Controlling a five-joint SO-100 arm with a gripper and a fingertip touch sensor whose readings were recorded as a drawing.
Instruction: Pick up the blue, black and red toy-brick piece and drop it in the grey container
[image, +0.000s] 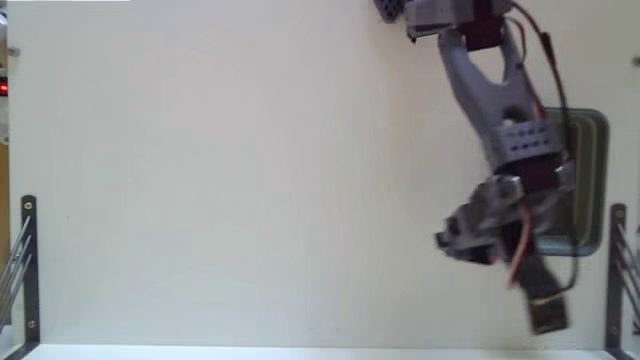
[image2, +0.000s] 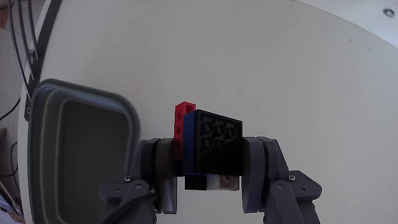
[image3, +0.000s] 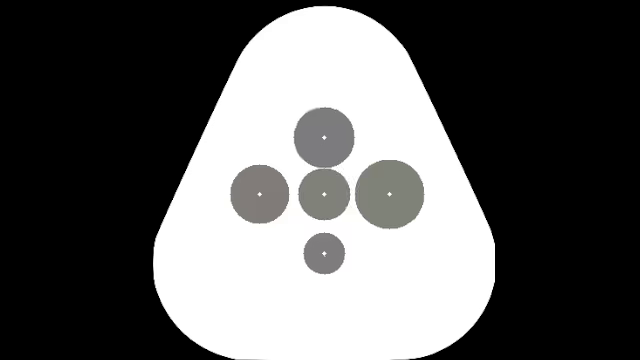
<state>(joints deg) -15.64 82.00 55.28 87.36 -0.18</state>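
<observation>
In the wrist view my gripper (image2: 208, 158) is shut on the toy-brick piece (image2: 211, 143), whose black studded face points at the camera, with a blue layer and a red part (image2: 184, 113) on its left. It is held above the pale table, just right of the grey container (image2: 127, 115), a rounded tray with a thick rim and darker inside. In the fixed view the arm reaches down from the top right and the gripper (image: 462, 238) hangs by the left edge of the grey container (image: 592, 180). The arm hides the brick there.
Dark metal racks (image: 27, 260) stand at the left and right (image: 618, 270) table edges in the fixed view. A black flat part with wires (image: 545, 300) hangs below the arm. Pale tabletop (image: 250, 170) spreads to the left.
</observation>
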